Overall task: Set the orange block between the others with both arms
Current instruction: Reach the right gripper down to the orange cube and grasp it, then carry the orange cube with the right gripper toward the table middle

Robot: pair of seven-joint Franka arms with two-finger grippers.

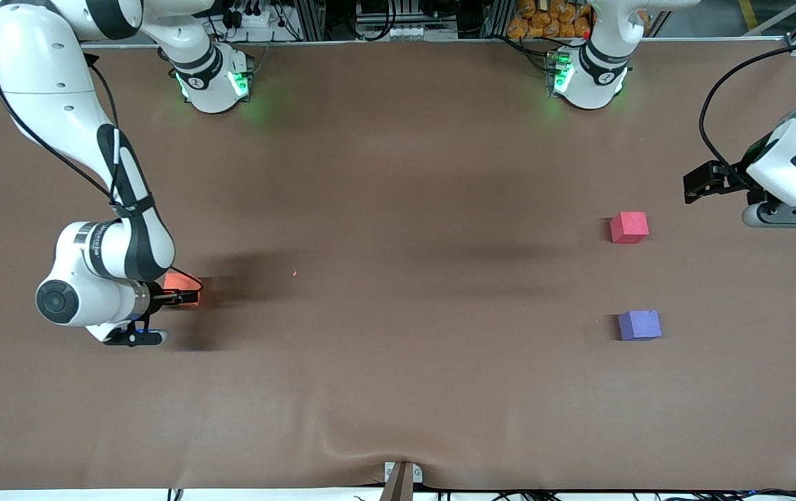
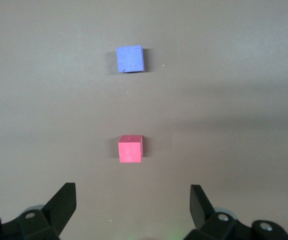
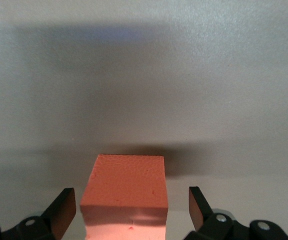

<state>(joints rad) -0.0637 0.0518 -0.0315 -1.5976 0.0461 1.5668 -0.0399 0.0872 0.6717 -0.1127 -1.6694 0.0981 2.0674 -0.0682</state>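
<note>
The orange block lies on the brown table toward the right arm's end. My right gripper is down at it, open, one finger on each side of the orange block with a small gap at both faces. The right gripper does not touch it. The others, a pinkish-red cube and a purple cube, sit toward the left arm's end, the purple one nearer the front camera. My left gripper waits open and empty above the table beside the pinkish-red cube. The purple cube and the left gripper also show there.
A bare strip of table about two to three cubes wide separates the two cubes. A tiny orange crumb lies on the brown cloth. The cloth wrinkles at the front edge over a clamp. Both green-lit bases stand along the edge farthest from the front camera.
</note>
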